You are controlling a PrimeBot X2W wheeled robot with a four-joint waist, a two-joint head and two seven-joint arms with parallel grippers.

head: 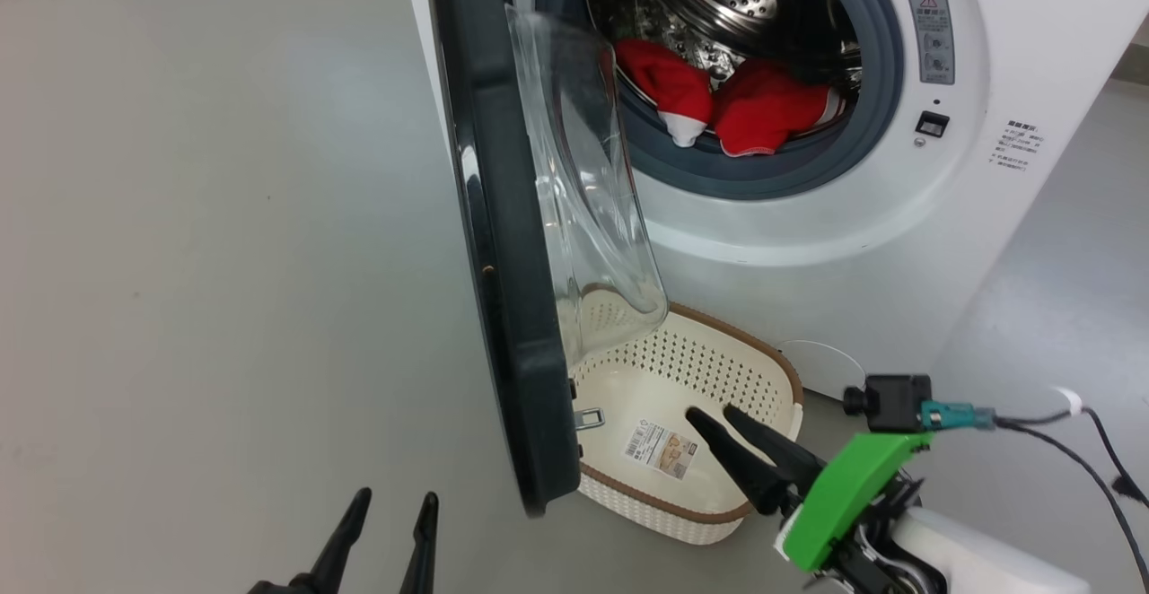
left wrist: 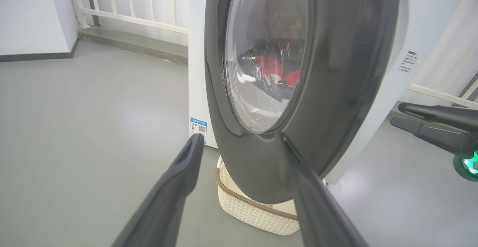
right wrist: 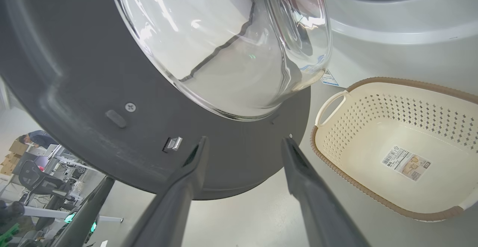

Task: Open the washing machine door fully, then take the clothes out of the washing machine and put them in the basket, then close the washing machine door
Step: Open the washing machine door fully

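The big white front-loading washing machine (head: 898,244) is standing with its large round black-rimmed door (head: 503,244) swung out, the bulging clear glass window facing the drum. The door's lower edge is hanging over one end of the small cream-white perforated plastic basket with a brown woven-look rim (head: 718,356), which is sitting on the grey floor (head: 179,262) just in front of the machine. The bright red clothes with white trim (head: 718,100) are lying inside the steel drum, at its front lip. The right gripper (head: 708,411) is hovering over the basket beside the door's inner face, its dark fingers parted and gripping nothing. The left gripper (head: 397,493) is hanging on the door's outer side, fingers spread wide and empty.
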